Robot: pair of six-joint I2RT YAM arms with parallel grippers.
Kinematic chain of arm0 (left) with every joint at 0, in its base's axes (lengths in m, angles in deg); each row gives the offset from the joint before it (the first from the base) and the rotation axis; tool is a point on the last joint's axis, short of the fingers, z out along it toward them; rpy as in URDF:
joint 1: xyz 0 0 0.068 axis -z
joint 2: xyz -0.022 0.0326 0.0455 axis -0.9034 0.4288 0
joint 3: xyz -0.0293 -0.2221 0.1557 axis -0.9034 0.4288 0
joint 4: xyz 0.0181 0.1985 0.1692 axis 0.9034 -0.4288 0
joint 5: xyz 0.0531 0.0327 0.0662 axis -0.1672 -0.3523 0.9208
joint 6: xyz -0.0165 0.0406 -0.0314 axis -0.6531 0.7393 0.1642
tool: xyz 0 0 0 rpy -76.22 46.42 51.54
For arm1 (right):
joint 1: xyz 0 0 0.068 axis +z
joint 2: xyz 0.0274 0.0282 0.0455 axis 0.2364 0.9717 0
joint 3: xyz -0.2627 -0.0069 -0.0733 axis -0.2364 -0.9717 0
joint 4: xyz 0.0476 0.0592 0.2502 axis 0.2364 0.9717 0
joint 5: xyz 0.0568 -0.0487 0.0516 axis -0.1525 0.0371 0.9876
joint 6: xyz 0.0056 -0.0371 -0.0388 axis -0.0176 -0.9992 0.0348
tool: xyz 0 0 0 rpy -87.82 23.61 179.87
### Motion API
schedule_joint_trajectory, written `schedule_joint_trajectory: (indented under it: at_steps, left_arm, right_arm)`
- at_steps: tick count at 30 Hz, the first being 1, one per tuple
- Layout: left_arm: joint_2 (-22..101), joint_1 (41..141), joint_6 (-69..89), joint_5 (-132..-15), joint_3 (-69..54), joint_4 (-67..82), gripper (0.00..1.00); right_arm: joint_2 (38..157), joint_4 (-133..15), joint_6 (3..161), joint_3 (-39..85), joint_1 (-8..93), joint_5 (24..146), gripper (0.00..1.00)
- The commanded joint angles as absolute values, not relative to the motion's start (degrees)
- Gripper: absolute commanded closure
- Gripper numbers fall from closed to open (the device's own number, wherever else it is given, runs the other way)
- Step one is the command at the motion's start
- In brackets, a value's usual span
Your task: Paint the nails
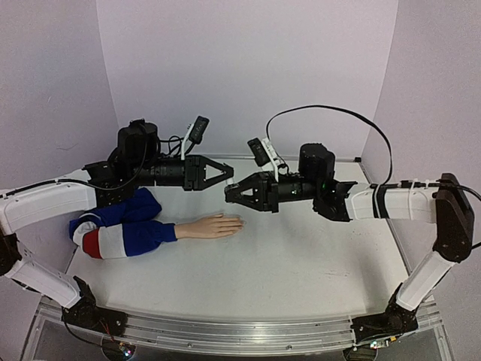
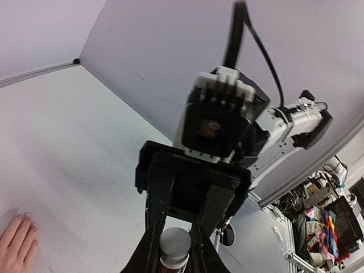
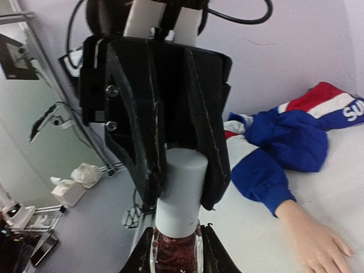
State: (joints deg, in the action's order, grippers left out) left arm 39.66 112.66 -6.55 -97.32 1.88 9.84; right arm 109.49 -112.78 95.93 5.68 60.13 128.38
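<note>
Blue, white and red striped sleeve [image 1: 124, 229] lies at the left of the white table [image 1: 301, 259]. The peach mannequin hand [image 1: 213, 226] extends from it, palm down. The nails [image 1: 237, 223] sit at its fingertips, near and lower than the two claws, and show no visible polish. Left gripper [image 1: 230, 172] is clamped on the white cap [image 3: 181, 179] of the upright polish bottle [image 3: 174, 255]. Right gripper [image 1: 226, 193] is clamped on the glass body, which holds dark red glitter polish. Progress assessment: early. Cap appears seated on the bottle. Uncapping, brush withdrawal and painting of every nail are not yet done.
</note>
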Motion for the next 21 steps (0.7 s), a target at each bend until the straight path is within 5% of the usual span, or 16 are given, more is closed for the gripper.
schedule_joint_trajectory:
  at_steps: [1,2,4,13,21]
  left_arm:
    - [39.91,113.81,-6.49,-92.37,0.45,11.78,0.88]
    - [39.97,113.82,-6.83,-90.97,0.62,11.44,0.89]
    - [40.04,113.82,-7.13,-89.20,0.86,11.10,0.89]
    - [41.18,113.83,-7.45,-90.04,0.23,10.86,0.86]
    - [38.38,113.69,-8.83,-88.60,1.48,7.39,0.31]
  right_arm:
    - [104.68,-100.90,78.93,7.82,69.37,81.63,1.00]
    - [104.37,-101.07,75.52,7.60,72.76,65.72,1.00]
    - [103.82,-103.97,72.29,6.62,75.71,56.33,1.00]
    - [102.01,-111.61,71.77,2.78,75.62,64.20,1.00]
    - [99.95,-110.86,74.68,0.09,69.53,84.15,1.00]
